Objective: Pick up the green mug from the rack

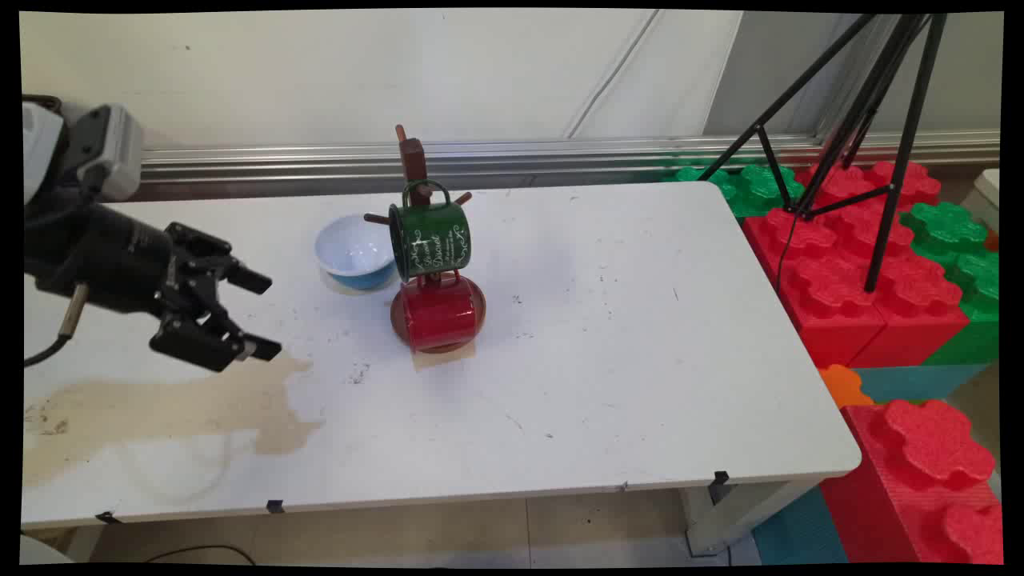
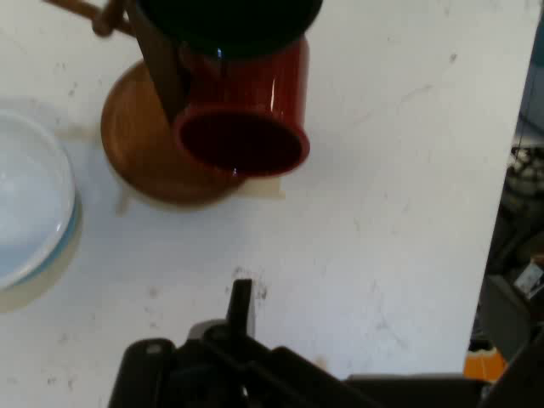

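Mugs hang at my twelve o'clock: red mug [image 1: 438, 315] low on the wooden rack [image 1: 413, 160], well apart from my hand [image 1: 256, 314], which hovers spread wide, empty, above the table [image 1: 624, 360].

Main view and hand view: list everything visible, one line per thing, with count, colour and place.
mug tree: one, brown wood, round base, table centre.
green mug: one, hung on the tree, white lettering.
red mug: one, hung low on the tree, below the green one.
bowl: one, white inside, blue outside, left of the tree.
arm's shadow: one, tan, table's near left.
foam blocks: several, red and green, right of the table.
tripod: one, black, on the blocks.
table: one, white.
pincer: one, black, open, empty, left of the mugs.
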Robot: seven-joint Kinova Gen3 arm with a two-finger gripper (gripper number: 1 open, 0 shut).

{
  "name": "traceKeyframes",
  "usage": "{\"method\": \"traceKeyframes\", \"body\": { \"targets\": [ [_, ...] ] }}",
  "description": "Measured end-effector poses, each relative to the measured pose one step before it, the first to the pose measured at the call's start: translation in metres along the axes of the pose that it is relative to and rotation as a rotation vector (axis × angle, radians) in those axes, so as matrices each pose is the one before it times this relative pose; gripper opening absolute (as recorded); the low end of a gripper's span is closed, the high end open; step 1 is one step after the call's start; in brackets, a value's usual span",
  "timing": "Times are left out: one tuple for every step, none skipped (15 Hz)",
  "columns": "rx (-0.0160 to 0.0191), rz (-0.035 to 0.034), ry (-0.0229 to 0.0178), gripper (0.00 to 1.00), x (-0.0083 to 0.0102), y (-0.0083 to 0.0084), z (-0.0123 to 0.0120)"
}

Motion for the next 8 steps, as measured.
{"method": "traceKeyframes", "body": {
  "targets": [
    [0.00088,-0.00856,0.01472,1.00,0.00398,-0.00080,-0.00096],
    [0.00183,-0.01108,0.01797,1.00,0.00445,-0.00091,-0.00089],
    [0.00183,-0.01060,0.01628,1.00,0.00419,-0.00109,0.00003],
    [0.00259,-0.00929,0.01326,1.00,0.00347,-0.00076,0.00030],
    [0.00243,-0.01181,0.01435,1.00,0.00410,-0.00074,0.00102],
    [0.00137,-0.00800,0.00955,1.00,0.00280,-0.00035,0.00099],
    [0.00122,-0.01174,0.01319,1.00,0.00389,-0.00016,0.00185],
    [0.00119,-0.01198,0.01292,1.00,0.00381,-0.00006,0.00219]
  ]
}}
